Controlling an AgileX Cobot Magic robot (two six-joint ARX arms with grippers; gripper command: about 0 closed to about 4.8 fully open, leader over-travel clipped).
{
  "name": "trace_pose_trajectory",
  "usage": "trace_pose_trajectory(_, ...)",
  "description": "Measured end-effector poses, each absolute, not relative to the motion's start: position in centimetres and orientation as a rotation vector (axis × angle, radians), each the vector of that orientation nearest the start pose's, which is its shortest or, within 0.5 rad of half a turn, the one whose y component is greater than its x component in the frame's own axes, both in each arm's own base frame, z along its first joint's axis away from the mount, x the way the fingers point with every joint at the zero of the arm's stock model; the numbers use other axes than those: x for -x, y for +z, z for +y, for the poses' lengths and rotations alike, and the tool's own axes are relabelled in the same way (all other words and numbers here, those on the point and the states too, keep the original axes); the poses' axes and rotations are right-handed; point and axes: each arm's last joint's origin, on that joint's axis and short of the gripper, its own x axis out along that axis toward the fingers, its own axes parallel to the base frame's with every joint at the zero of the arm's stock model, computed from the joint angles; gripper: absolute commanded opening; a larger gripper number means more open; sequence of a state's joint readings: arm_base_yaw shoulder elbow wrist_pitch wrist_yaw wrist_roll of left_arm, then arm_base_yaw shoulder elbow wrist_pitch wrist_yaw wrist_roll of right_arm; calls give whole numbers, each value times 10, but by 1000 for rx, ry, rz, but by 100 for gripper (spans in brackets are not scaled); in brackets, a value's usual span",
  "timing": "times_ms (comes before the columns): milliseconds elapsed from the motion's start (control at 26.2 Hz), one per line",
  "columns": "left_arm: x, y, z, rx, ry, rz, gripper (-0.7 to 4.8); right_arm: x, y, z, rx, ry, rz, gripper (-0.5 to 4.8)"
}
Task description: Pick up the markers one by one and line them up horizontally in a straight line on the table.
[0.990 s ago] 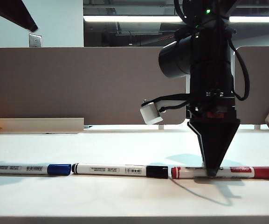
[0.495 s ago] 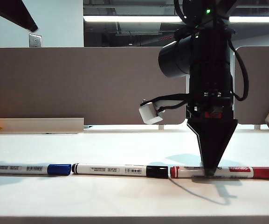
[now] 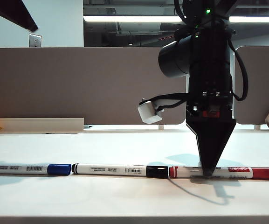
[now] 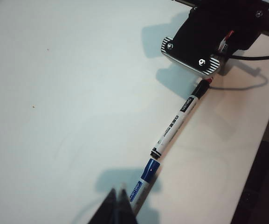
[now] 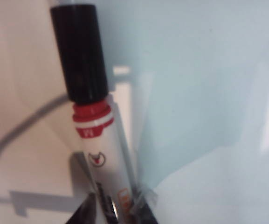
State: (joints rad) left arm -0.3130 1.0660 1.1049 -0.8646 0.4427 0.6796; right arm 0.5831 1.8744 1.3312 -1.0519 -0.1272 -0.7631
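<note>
Gripping red marker (image 3: 223, 172), right gripper (image 3: 209, 171)

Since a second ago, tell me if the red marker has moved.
Yes. The red marker slid slightly left, closing its gap to the black marker, which stayed put. The right gripper is at its barrel.

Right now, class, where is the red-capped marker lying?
In the exterior view the red marker lies on the table at the right end of the row, tail against the black marker, with the right tool on its barrel.

Grey-brown divider panels (image 3: 78, 84), ceiling strip light (image 3: 129, 18), pale wall with switch plate (image 3: 35, 40)
</note>
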Motion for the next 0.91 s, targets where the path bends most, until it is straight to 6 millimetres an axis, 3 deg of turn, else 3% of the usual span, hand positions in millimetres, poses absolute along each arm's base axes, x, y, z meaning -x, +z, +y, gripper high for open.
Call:
trace_pose_trajectory(419,-185,335,-73,-554,-966,566,-6,-280,184,189,931,1147,1320,207)
trace_pose_trajectory(800,-185,335,-73,-554,-966,566,-6,-280,184,189,931,1147,1319,216)
trace_pose_trajectory(914,-185,335,-73,-554,-966,566,-6,-280,190,188,946,1127,1286,309)
